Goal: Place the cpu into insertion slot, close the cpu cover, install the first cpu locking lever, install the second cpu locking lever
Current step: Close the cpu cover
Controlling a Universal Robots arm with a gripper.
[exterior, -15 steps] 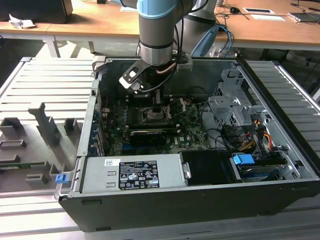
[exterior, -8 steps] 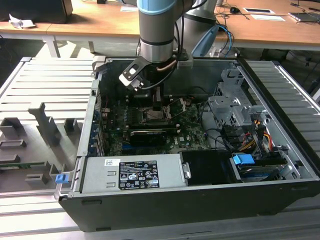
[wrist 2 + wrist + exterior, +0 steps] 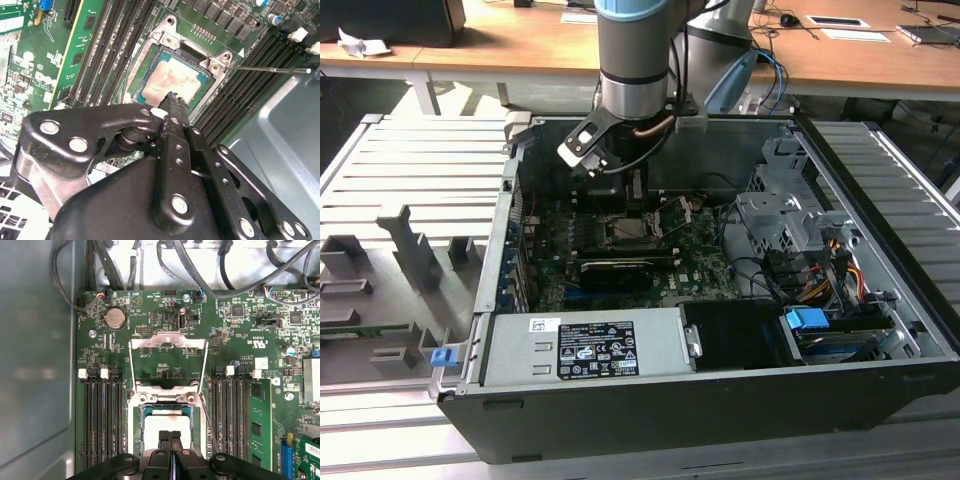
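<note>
Cpu (image 3: 172,80) appears seated in slot (image 3: 144,420); cover (image 3: 167,341) lies open, so closing is in hand. Gripper (image 3: 170,434) pinched together, empty, just over cpu; closing calls for catching the cover's edge.

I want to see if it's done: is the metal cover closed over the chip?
No, in the first wrist view the cpu cover stands swung open, leaving the cpu bare.

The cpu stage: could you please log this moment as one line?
cpu: seated in insertion slot | cpu cover: open | locking lever: swung out | gripper: jaws shut over cpu edge
</note>
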